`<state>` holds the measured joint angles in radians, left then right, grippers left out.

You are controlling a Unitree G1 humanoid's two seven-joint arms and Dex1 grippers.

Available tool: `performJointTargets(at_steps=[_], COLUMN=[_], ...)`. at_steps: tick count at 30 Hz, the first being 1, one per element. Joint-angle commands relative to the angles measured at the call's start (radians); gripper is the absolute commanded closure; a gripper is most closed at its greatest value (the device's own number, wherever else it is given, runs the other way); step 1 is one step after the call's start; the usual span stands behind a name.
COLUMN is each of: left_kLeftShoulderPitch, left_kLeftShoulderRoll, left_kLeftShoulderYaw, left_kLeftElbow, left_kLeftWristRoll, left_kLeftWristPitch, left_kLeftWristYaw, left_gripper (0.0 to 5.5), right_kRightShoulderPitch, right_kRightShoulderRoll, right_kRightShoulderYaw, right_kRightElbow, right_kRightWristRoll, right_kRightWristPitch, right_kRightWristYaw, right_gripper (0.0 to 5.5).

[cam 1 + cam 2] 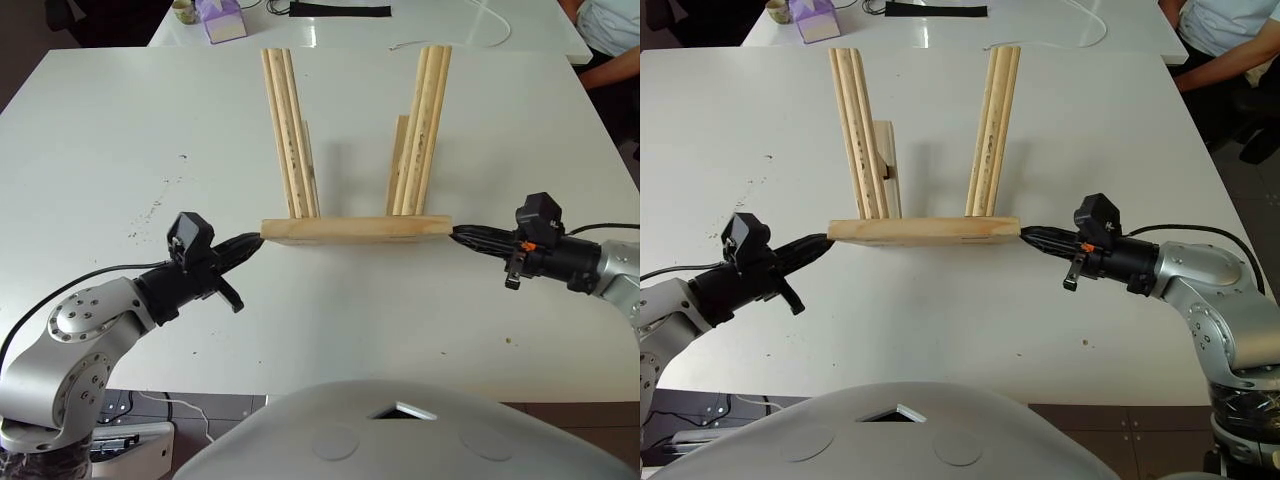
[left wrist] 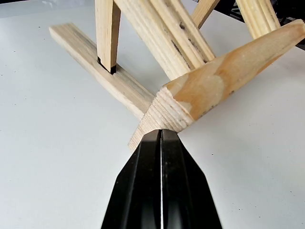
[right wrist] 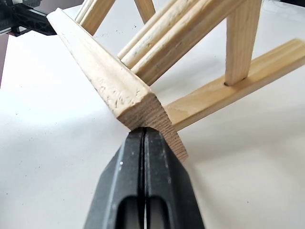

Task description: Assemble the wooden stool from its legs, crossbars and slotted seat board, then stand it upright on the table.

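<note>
White table (image 1: 110, 140); stool on its side mid-table, well apart from the left, right and near edges; seat board (image 1: 355, 229) on edge, legs (image 1: 291, 130) pointing toward the far edge; my left claw (image 1: 252, 242), fingers pressed together, touches the board's left end; right claw (image 1: 462, 236) likewise closed, at the right end.

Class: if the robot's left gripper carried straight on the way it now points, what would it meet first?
The shut left gripper points at one end of the pale wooden seat board. It would meet that end grain first. In the left wrist view it seems to be touching the board's corner.
</note>
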<state>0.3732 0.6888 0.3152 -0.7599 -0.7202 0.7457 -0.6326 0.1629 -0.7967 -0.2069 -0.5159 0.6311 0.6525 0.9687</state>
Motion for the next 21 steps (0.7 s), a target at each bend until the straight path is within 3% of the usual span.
performJointTargets(at_steps=[1, 7, 12, 16, 19, 21], left_kLeftShoulderPitch=[-0.049, -0.076, -0.050, -0.030, -0.016, -0.036], left_kLeftShoulderRoll=[-0.009, 0.003, -0.003, 0.057, 0.103, 0.094], left_kLeftShoulderYaw=[-0.074, -0.101, 0.064, 0.115, 0.050, -0.042], left_kLeftElbow=[0.003, 0.083, 0.160, 0.268, 0.357, 0.391], left_kLeftWristRoll=[-0.047, 0.019, -0.039, 0.026, 0.163, 0.247], left_kLeftWristPitch=[-0.017, -0.059, -0.104, -0.154, -0.244, -0.306], left_kLeftWristYaw=[-0.054, -0.056, -0.084, -0.145, -0.183, -0.192], left_gripper=[5.49, 5.49, 5.49, 5.49, 5.49, 5.18], right_kRightShoulderPitch=[-0.073, -0.091, -0.063, -0.100, -0.119, -0.134], right_kRightShoulderRoll=[0.028, 0.019, -0.040, -0.057, -0.068, -0.058], right_kRightShoulderYaw=[0.042, 0.056, 0.025, 0.017, 0.092, 0.147], right_kRightElbow=[-0.012, 0.052, 0.227, 0.299, 0.314, 0.330], right_kRightWristRoll=[0.061, 0.004, -0.107, -0.130, -0.200, -0.232], right_kRightWristPitch=[-0.020, -0.057, -0.170, -0.211, -0.285, -0.321], right_kRightWristYaw=[0.038, 0.048, 0.087, 0.106, 0.143, 0.169], right_gripper=[5.50, 5.50, 5.50, 5.50, 5.50, 5.20])
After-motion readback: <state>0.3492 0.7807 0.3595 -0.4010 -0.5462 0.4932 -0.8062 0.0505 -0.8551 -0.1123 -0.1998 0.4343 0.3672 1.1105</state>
